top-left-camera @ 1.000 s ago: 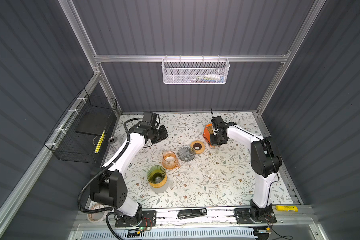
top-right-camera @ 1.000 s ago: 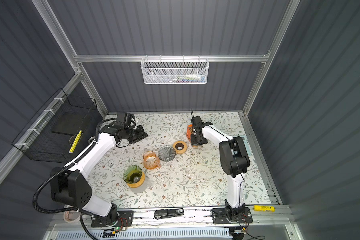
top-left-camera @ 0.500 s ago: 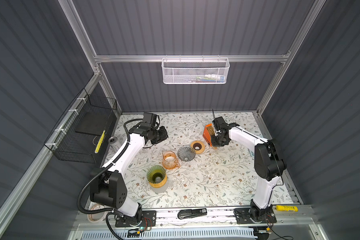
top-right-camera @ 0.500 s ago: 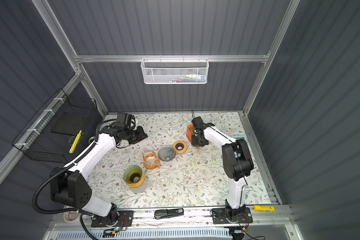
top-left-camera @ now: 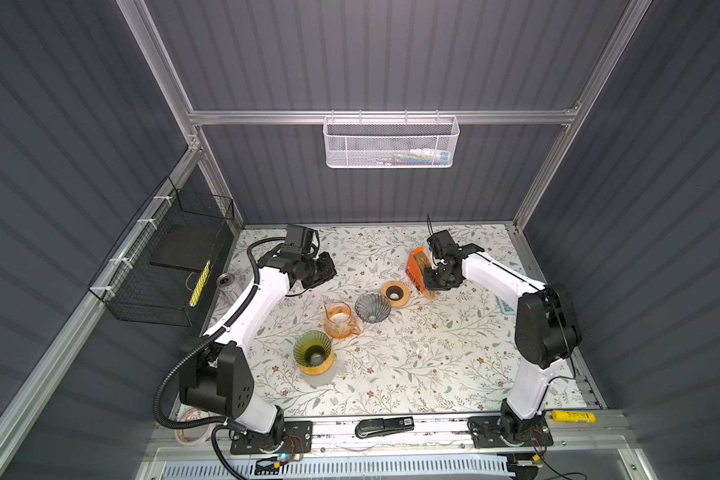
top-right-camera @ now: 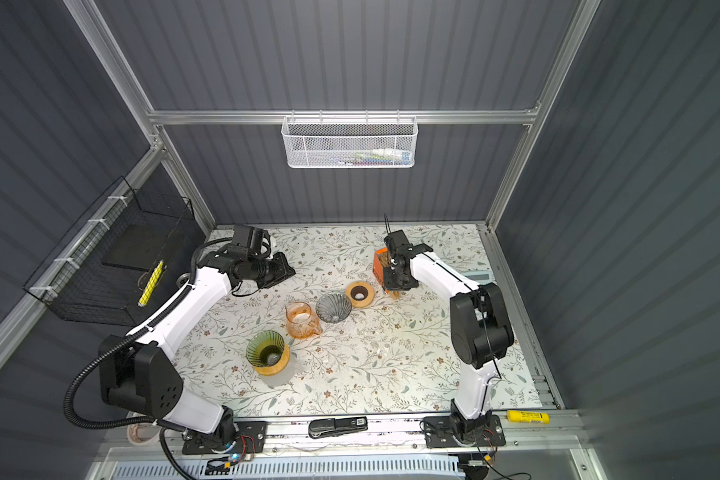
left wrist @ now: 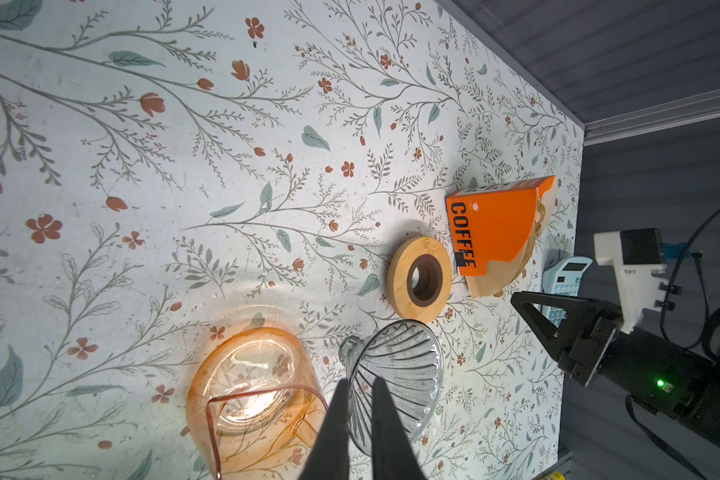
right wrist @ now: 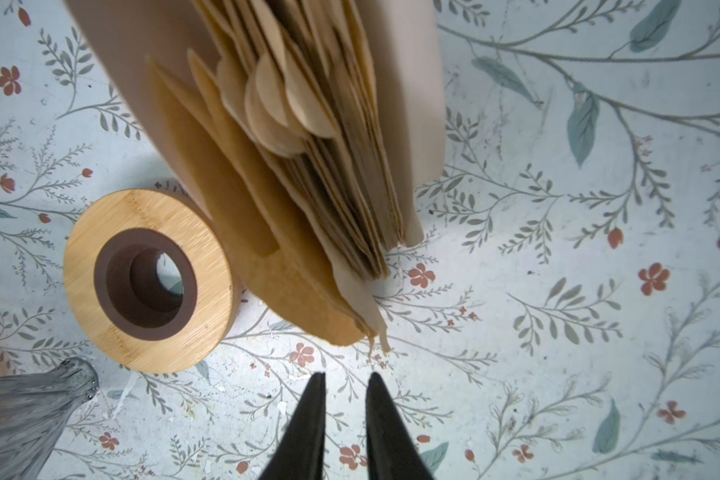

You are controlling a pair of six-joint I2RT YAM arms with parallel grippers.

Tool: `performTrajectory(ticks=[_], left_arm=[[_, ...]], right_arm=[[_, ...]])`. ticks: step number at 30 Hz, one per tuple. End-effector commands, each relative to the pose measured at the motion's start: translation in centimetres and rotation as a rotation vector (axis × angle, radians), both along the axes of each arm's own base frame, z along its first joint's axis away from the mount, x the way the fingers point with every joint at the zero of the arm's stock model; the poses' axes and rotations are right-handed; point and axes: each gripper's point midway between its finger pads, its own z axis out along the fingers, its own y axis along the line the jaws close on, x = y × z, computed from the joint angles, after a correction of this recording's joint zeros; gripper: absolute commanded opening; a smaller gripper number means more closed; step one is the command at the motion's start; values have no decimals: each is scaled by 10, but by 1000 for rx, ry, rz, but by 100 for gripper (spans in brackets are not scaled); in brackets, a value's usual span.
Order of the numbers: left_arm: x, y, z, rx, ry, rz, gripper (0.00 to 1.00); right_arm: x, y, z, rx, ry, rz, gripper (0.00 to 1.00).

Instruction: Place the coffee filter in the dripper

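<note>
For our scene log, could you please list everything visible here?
filter box: one, orange, brown filters inside, toward the table's back, just right of centre.
wooden ring: one, bamboo with brown bore, beside the box.
grey dripper: one, clear grey glass, beside the ring.
carafe: one, orange glass, beside the grey dripper.
green dripper: one, green on wooden collar, nearer the front.
mesh basket: one, white, back rail.
wire basket: one, black, left wall.
stapler: one, black, front rail.
yellow tube: one, front rail, right end.
tape roll: one, pale, front left corner.
calculator: one, light blue, right table edge.
left gripper: one, black, far left, jaws slightly apart, empty.
right gripper: one, black, by the filters, jaws slightly apart, empty.
</note>
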Motion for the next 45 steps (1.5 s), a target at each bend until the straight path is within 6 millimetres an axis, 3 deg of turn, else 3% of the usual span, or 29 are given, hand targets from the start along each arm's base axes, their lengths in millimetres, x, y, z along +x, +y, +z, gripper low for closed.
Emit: performTrajectory(ticks=[1, 25, 45], left_arm=[[-8, -1, 13, -18, -13, -3, 14], [-7, 2, 13, -8, -10, 16, 14], [-7, 2, 10, -7, -2, 17, 14]], right_arm=[[5, 5, 4, 8, -8, 14, 22], [27, 19, -12, 28, -6, 22, 21], [32, 22, -26, 25, 13, 21, 18]])
